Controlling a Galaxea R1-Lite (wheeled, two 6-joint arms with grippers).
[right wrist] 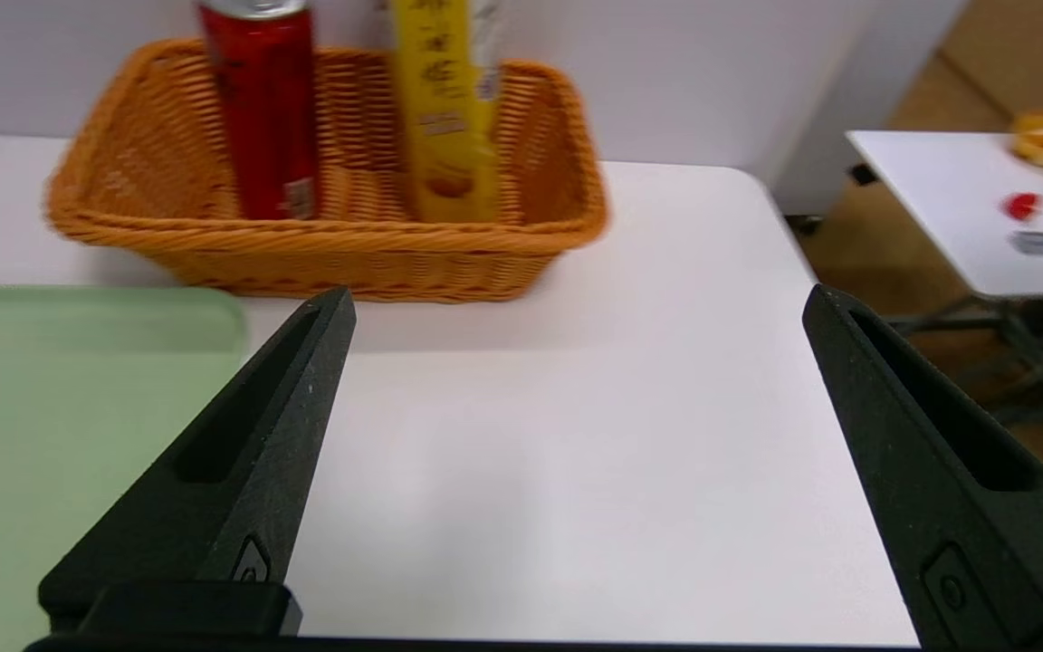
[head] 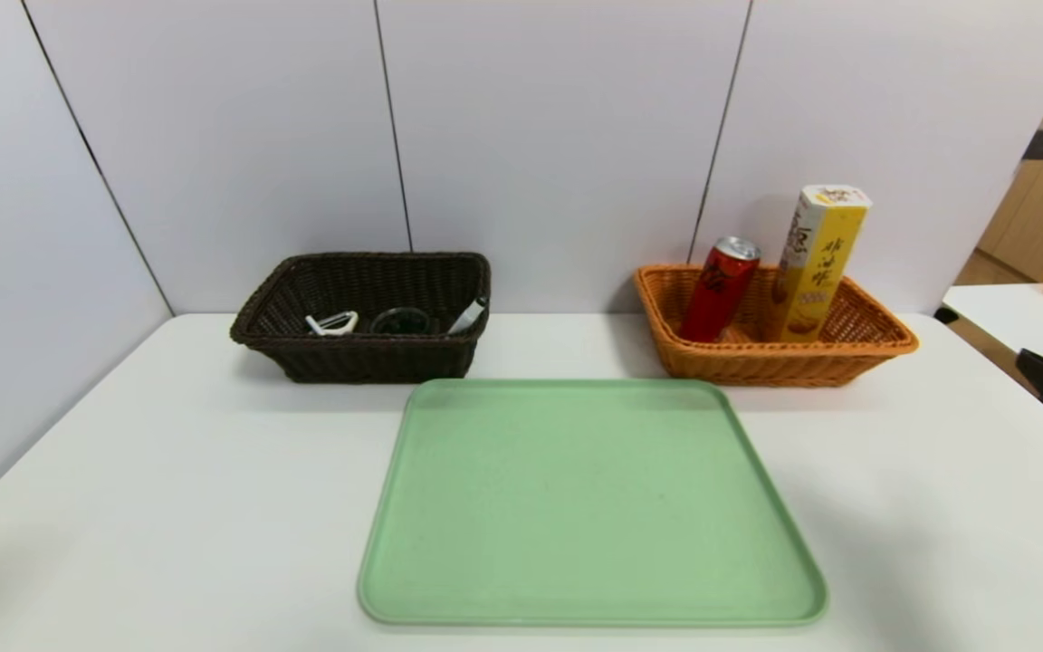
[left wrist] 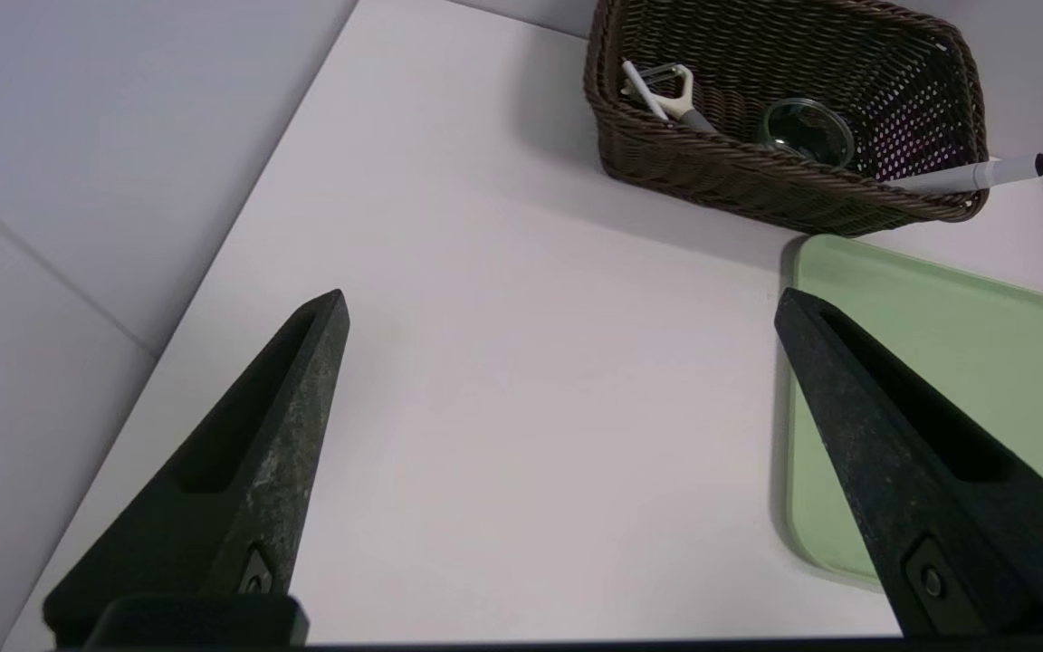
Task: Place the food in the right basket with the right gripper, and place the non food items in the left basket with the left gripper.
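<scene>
Nearest, the left pincer (left wrist: 558,308) and right pincer (right wrist: 576,303) hang over the table (head: 123,507), jaws apart and empty. The green tray (head: 589,507) lies bare. Beyond, the dark basket (head: 360,355) holds peeler (head: 333,323), cup (head: 401,320) and marker (head: 469,316); the pen is barely discernible. The orange basket (head: 770,362) holds can (head: 719,288) and snack box (head: 818,263). Sorting looks finished; only retreat remains.

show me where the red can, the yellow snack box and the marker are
red can (head: 719,290), head view, middle of its red side.
yellow snack box (head: 822,264), head view, front face with the writing.
marker (left wrist: 965,175), left wrist view, white barrel lying across the dark basket's rim.
</scene>
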